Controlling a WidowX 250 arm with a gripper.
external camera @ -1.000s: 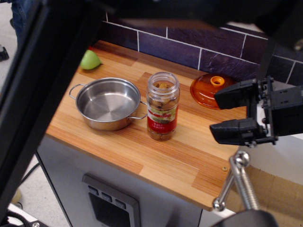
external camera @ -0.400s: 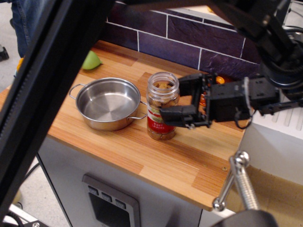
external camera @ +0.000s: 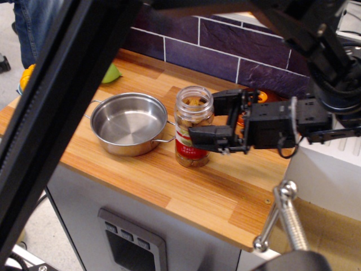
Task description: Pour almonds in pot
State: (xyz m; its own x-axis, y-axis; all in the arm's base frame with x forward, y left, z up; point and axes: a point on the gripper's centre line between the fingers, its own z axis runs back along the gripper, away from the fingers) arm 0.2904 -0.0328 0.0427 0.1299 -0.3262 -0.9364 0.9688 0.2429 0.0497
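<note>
Arm: reaches in from the upper right of the frame, black links bending down to a black wrist block at right of centre, held roughly level over the counter.
Gripper [external camera: 216,119]: points left toward the jar; jaws are apart, one finger in front of the jar's lower right side, the other behind its upper right side. Whether either finger touches the glass cannot be told.
Jar [external camera: 193,126]: clear cylinder, upright, open at the top, at the centre of the frame, just right of the pot.
Almonds [external camera: 194,102]: brown nuts seen through the glass, inside the jar.
Label: red and white band around the jar's lower half, with a green patch; the writing reads "Basil Leaves".
Pot [external camera: 129,122]: shiny steel, shallow, empty, left of centre on the counter; its right loop handle lies just beside the jar.
Counter [external camera: 186,186]: striped wood top, running from upper left to lower right.
Orange lid [external camera: 267,97]: behind the gripper, right of centre, mostly hidden.
Green object [external camera: 111,73]: upper left of the counter, partly hidden by a dark bar.
Wall [external camera: 214,48]: dark purple tiles with pale grout, along the top.
</note>
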